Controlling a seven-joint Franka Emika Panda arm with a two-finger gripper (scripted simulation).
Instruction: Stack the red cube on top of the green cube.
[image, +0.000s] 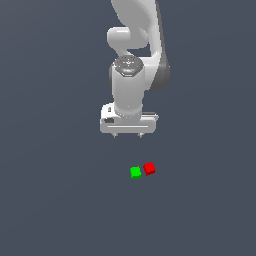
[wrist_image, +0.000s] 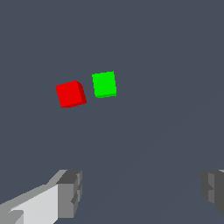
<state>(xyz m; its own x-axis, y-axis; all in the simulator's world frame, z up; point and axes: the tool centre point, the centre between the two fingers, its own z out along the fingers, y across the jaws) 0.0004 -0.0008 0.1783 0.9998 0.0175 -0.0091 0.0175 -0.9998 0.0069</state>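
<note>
Fingers (wrist_image: 70, 192) apart from red cube (wrist_image: 70, 93)

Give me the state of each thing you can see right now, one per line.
Red cube: on the surface, not stacked, beside the green cube, ungrasped.
Green cube: on the surface, nothing on top.
Hand: open, empty, apart from both cubes.

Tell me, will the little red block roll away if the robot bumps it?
Probably not: the red cube has flat faces, so it would likely slide. It looks rigid and tiny, probably light. It might nudge the green cube close beside it.
</note>
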